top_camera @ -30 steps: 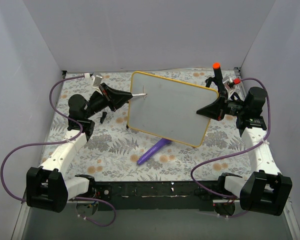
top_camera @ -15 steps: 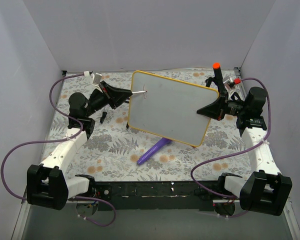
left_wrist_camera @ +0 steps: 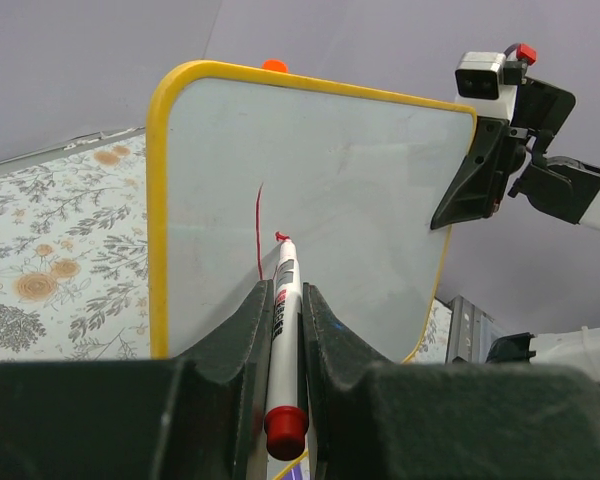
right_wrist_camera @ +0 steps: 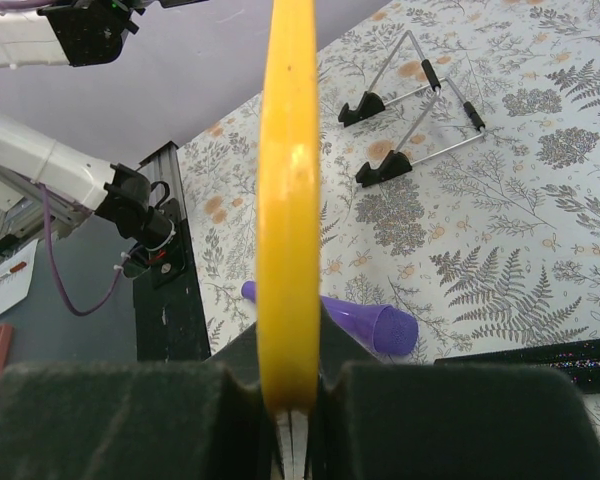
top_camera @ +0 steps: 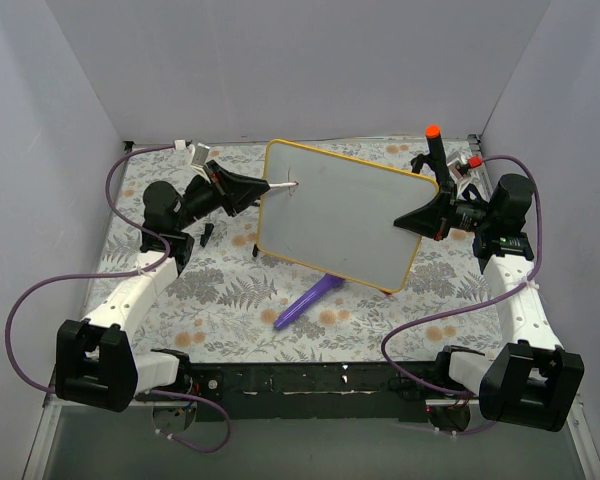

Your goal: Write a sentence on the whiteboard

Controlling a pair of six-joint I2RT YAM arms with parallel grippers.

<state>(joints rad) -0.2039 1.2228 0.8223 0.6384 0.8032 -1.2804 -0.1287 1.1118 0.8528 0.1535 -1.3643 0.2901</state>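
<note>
The whiteboard point(top_camera: 340, 215), white with a yellow frame, is held tilted above the table. My right gripper point(top_camera: 407, 222) is shut on its right edge; the right wrist view shows the yellow frame point(right_wrist_camera: 287, 200) clamped edge-on in that gripper point(right_wrist_camera: 288, 400). My left gripper point(top_camera: 265, 187) is shut on a white marker point(left_wrist_camera: 283, 320) with a red end cap. The marker's red tip point(left_wrist_camera: 280, 238) touches the board point(left_wrist_camera: 360, 180) near its left edge. Of the sentence, one thin red stroke point(left_wrist_camera: 257, 225) shows beside the tip.
A purple cone-shaped object point(top_camera: 308, 303) lies on the floral tablecloth below the board's lower edge. A wire stand with black feet point(right_wrist_camera: 420, 110) lies on the cloth under the board. A black post with an orange top point(top_camera: 432, 140) stands at the back right.
The left arm has shifted a little toward the back, carrying the marker tip slightly up the board's left side. The right arm has stayed put, but the board's left end has shifted slightly toward the back.
</note>
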